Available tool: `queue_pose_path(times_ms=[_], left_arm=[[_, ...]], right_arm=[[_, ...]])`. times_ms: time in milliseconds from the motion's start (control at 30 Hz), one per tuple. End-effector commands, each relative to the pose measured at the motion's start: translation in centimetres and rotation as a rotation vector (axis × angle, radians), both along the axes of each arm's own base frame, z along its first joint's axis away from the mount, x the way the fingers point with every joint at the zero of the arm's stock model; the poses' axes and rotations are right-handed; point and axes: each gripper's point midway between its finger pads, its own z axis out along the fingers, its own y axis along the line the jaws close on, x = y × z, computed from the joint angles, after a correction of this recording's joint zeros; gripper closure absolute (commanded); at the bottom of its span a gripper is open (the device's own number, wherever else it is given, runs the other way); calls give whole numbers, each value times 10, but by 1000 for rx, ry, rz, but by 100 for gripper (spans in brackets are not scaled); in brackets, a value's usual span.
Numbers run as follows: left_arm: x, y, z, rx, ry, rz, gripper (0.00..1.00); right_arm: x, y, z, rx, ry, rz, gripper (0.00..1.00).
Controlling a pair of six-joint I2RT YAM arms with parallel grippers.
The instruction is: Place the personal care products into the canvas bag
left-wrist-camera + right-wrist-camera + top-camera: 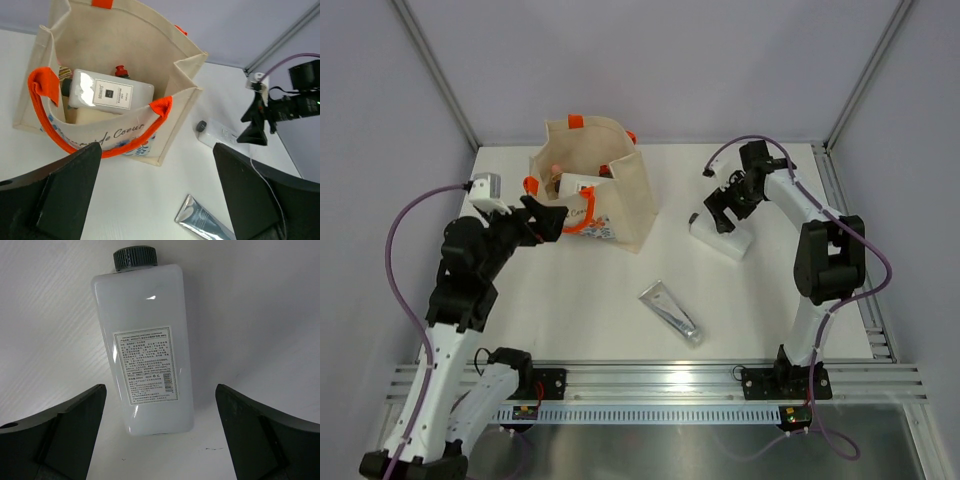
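Note:
The canvas bag (pixel 625 195) stands upright at the back of the table, mouth open, near orange handle hanging down over its front. In the left wrist view the bag (pixel 172 75) holds a white bottle (pixel 111 92) and a red-capped bottle (pixel 120 71). My left gripper (pixel 548 218) is open and empty beside the bag's near handle (pixel 107 150). A second white bottle (pixel 722 240) with a dark cap (pixel 135 257) lies flat on the table. My right gripper (pixel 723 212) is open just above it, its jaws either side of the bottle's base (pixel 150 410). A silver tube (pixel 670 311) lies in mid-table, also in the left wrist view (pixel 202 222).
The white table (pixel 570 320) is bounded by grey walls and metal frame posts at the back corners. An aluminium rail (pixel 650 385) runs along the near edge by the arm bases.

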Motion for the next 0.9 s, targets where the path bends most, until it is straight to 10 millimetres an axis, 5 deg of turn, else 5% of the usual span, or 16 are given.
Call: queue_pose_path(times_ms=[0, 200, 500, 600, 700, 867], left_arm=[[-35, -14, -21, -52, 25, -108, 1], [-66, -31, -48, -136, 71, -221, 1], [-82, -54, -82, -283, 178, -335, 1], [-82, -65, -87, -352, 190, -376, 1], [-81, -76, -94, -385, 228, -387, 1], [-87, -114, -95, -429, 294, -418, 1]], right_arm=[[-5, 2, -10, -55, 55, 46, 1], [0, -2, -40, -123, 81, 26, 1], [5, -10, -67, -204, 107, 19, 3], [-4, -4, -66, -180, 137, 36, 21], [-14, 1, -64, -148, 171, 49, 65], [-34, 18, -31, -14, 120, 43, 92]])
